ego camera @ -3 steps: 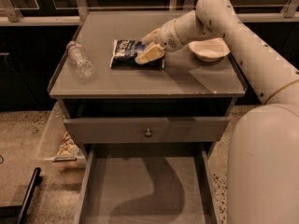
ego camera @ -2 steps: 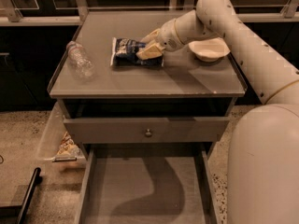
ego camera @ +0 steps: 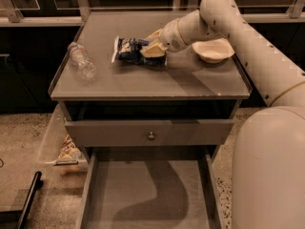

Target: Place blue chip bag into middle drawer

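The blue chip bag (ego camera: pixel 128 49) lies on the grey cabinet top (ego camera: pixel 143 82), left of centre near the back. My gripper (ego camera: pixel 152 44) reaches in from the right and is closed on the bag's right end, which is slightly raised. The middle drawer (ego camera: pixel 143 194) is pulled wide open at the bottom of the view, with a bare grey floor and only my arm's shadow in it.
A clear plastic bottle (ego camera: pixel 82 61) lies on the left of the top. A white bowl (ego camera: pixel 213 50) sits at the right, under my arm. The shallower drawer with a round knob (ego camera: pixel 151 136) is slightly open above the middle drawer. A clear bin (ego camera: pixel 57 144) stands on the floor at left.
The gripper and the bag's right end have hardly moved. The bottle and bowl have not moved.
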{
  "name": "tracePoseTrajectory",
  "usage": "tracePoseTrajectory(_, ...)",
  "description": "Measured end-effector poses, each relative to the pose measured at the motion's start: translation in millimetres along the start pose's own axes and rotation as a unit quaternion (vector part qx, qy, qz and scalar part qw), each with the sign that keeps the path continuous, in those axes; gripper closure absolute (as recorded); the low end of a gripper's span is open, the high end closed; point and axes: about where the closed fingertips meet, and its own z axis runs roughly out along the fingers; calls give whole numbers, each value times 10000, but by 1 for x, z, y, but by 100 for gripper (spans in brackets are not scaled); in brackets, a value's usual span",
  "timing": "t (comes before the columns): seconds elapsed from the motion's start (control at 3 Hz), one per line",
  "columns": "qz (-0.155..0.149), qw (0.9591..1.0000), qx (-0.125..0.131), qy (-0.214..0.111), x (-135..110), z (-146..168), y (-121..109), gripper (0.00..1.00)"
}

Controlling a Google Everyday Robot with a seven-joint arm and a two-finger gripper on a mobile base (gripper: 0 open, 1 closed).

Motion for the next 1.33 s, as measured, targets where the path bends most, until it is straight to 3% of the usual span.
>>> tracePoseTrajectory(0.33,9,10000,-44,-35,1,2,4,100)
tracePoseTrajectory(1.33,-599,9956,102,-715,-34,-47,59,100)
